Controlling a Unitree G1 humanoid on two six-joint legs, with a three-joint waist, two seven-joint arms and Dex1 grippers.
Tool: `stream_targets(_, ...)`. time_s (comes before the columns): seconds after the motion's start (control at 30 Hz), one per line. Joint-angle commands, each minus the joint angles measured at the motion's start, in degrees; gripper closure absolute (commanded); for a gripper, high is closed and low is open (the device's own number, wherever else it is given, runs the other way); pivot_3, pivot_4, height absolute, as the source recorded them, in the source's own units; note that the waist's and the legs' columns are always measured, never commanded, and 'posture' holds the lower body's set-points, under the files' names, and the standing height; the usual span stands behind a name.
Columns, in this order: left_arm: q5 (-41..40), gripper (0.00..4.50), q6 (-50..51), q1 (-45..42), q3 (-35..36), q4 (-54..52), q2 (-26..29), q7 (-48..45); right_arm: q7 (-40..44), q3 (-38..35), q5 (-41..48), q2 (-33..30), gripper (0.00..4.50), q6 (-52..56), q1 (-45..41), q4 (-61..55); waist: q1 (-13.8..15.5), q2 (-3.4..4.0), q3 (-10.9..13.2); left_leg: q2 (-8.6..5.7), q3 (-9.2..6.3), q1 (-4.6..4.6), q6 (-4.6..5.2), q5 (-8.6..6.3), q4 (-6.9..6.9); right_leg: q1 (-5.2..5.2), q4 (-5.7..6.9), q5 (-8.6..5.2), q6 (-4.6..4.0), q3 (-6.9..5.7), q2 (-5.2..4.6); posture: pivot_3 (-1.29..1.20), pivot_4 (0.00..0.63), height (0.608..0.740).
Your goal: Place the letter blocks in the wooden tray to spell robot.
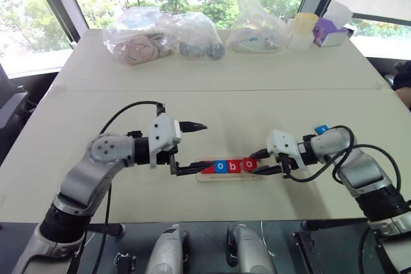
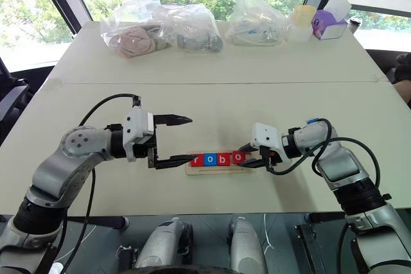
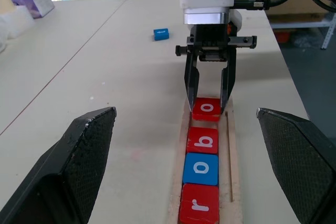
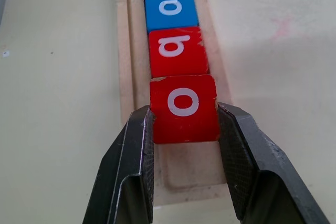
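Note:
The wooden tray lies near the table's front edge. In it stand a red "r", a blue "o" and a red "b" in a row. My right gripper is shut on a red "o" block just after the "b", low in the tray. The tray's last space behind that block is bare. Another blue block lies on the table beyond my right arm. My left gripper stands wide open at the tray's left end, holding nothing.
Clear plastic bags with soft things lie along the table's far edge. Beside them are a yellow cup and a purple box. A seam runs across the table.

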Motion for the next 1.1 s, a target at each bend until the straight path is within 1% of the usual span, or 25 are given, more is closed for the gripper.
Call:
stream_targets(0.03,-1.21,0.00,0.27,-0.42,1.27,-2.28,0.12,0.60,0.15,0.12,-0.46,0.46,3.36,-1.44,-1.01,0.25,-0.01,0.00,0.00,0.00,0.00,0.00,0.00,0.00,0.00,0.00,0.00,0.00,0.00,0.00,0.00,0.00,0.150,0.740)
stream_targets(0.4,-1.42,0.00,0.82,-0.74,1.23,-2.52,-0.03,0.96,0.02,1.29,-2.38,0.89,3.36,-3.58,-1.31,0.82,-0.06,0.00,0.00,0.00,0.06,0.01,0.00,0.00,0.00,0.00,0.01,0.00,0.00,0.00,0.00,0.00,0.150,0.740)
stream_targets(0.8,-1.42,0.00,0.98,-0.78,1.29,-2.65,-0.03,1.02,-0.19,1.80,-3.24,1.70,3.36,-3.17,-2.16,1.36,-0.04,0.00,0.00,0.00,0.07,0.01,0.00,0.00,0.00,0.00,0.02,0.00,0.00,0.00,0.01,0.00,0.150,0.740)
stream_targets(0.87,-1.43,0.00,0.99,-0.75,1.31,-2.68,-0.05,1.05,-0.05,2.00,-3.55,1.53,2.31,-3.20,-2.18,1.46,-0.05,0.00,0.00,0.00,0.07,0.01,0.00,0.00,0.00,0.00,0.02,0.00,0.00,0.00,0.01,0.00,0.150,0.740)
stream_targets(0.93,-1.46,0.00,1.00,-0.74,1.34,-2.71,-0.05,1.07,0.09,2.09,-3.87,1.32,1.40,-3.35,-2.16,1.49,-0.06,0.00,0.00,0.00,0.08,0.01,0.00,0.00,0.00,0.00,0.02,0.00,0.00,0.00,0.01,0.00,0.150,0.740)
stream_targets(0.97,-1.45,0.00,1.04,-0.83,1.30,-2.68,-0.09,1.10,0.20,2.07,-3.97,1.24,0.78,-3.45,-2.20,1.58,-0.04,0.00,0.00,0.00,0.07,0.01,0.00,0.00,0.00,0.00,0.02,0.00,0.00,0.00,0.01,0.00,0.150,0.740)
stream_targets(1.0,-1.43,0.00,1.05,-0.91,1.26,-2.65,-0.12,1.12,0.36,1.95,-3.98,1.08,0.26,-3.47,-2.18,1.49,-0.02,0.00,0.00,0.00,0.07,0.01,0.00,0.00,0.00,0.00,0.02,0.00,0.00,-0.01,0.01,0.00,0.150,0.740)
stream_targets(1.03,-1.43,0.00,1.07,-0.96,1.25,-2.62,-0.15,1.14,0.51,1.81,-3.96,0.97,0.03,-3.44,-2.16,1.39,-0.03,0.00,0.00,0.00,0.08,0.01,0.00,0.00,0.00,0.00,0.02,0.00,0.00,-0.01,0.01,0.00,0.150,0.740)
stream_targets(1.1,-1.44,0.00,1.07,-1.00,1.23,-2.61,-0.19,1.14,0.74,1.62,-4.00,0.78,0.03,-3.42,-2.15,1.27,-0.05,0.00,0.00,-0.01,0.08,0.01,0.00,0.00,0.00,0.00,0.02,0.00,0.00,0.00,0.01,0.00,0.150,0.740)
